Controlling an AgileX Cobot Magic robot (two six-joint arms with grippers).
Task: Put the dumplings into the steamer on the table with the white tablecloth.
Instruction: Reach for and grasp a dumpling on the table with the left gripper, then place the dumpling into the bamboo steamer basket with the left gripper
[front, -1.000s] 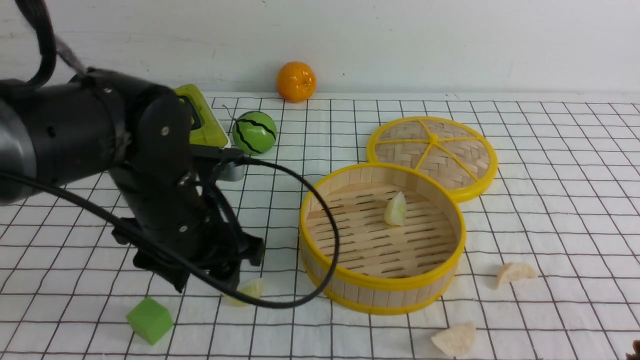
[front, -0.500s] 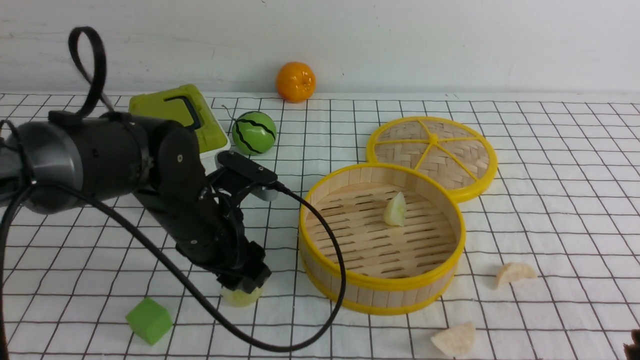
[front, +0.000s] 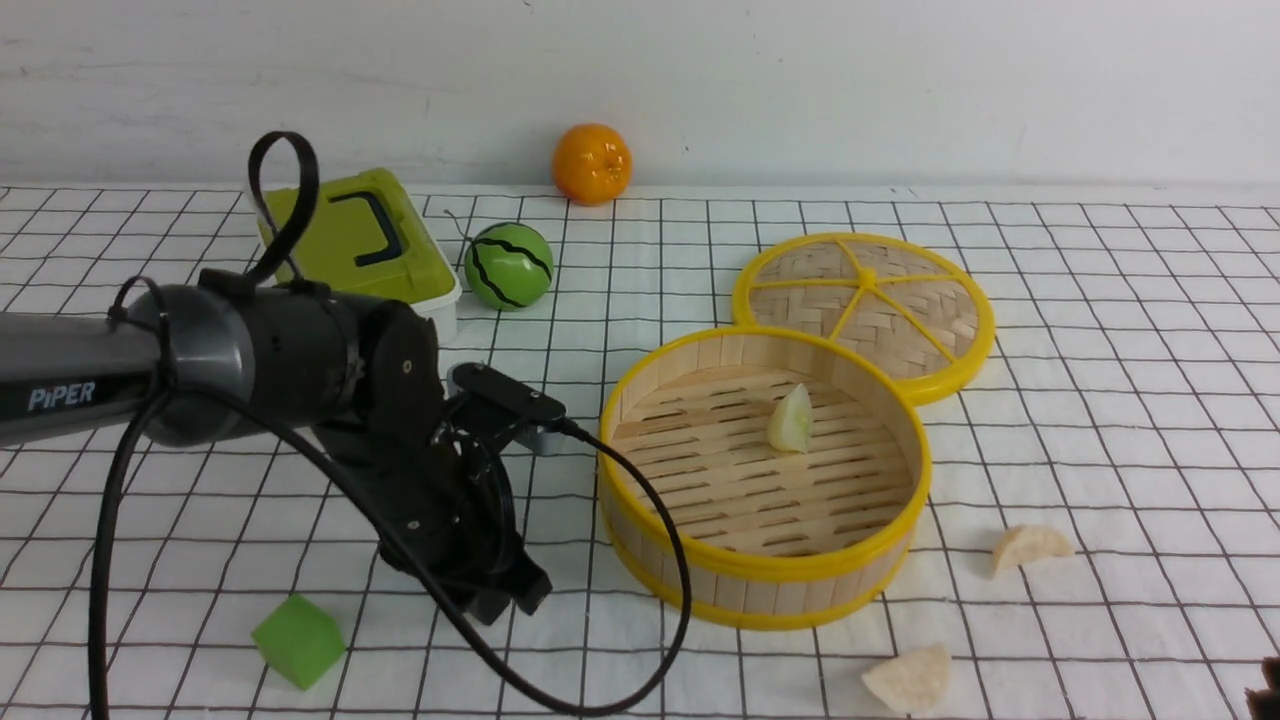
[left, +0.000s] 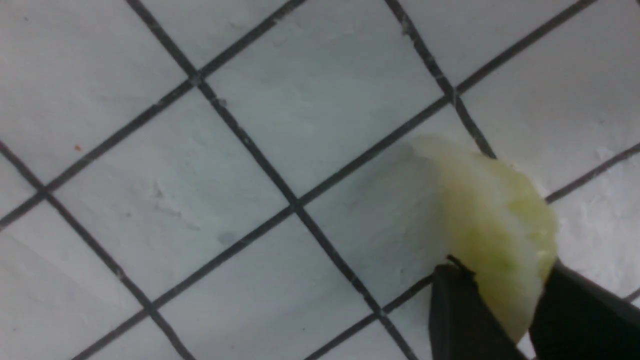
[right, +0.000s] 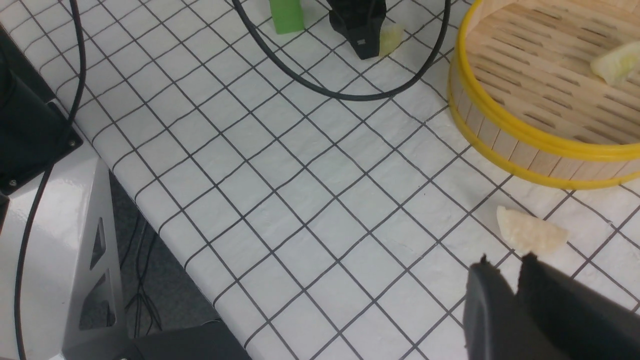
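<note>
Having partly closed since a second ago, left pincer (left: 502, 282) grasping green dumpling (left: 490, 210), beside steamer (front: 765, 590).

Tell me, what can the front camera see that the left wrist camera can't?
Only the front view shows the steamer holding one green dumpling, the lid, two cream dumplings, the green cube, the orange and the striped ball. Only the left wrist view shows a second green dumpling being pinched in the left gripper; from the front, the gripper hides it. Both show the left gripper and the gridded tablecloth.
</note>
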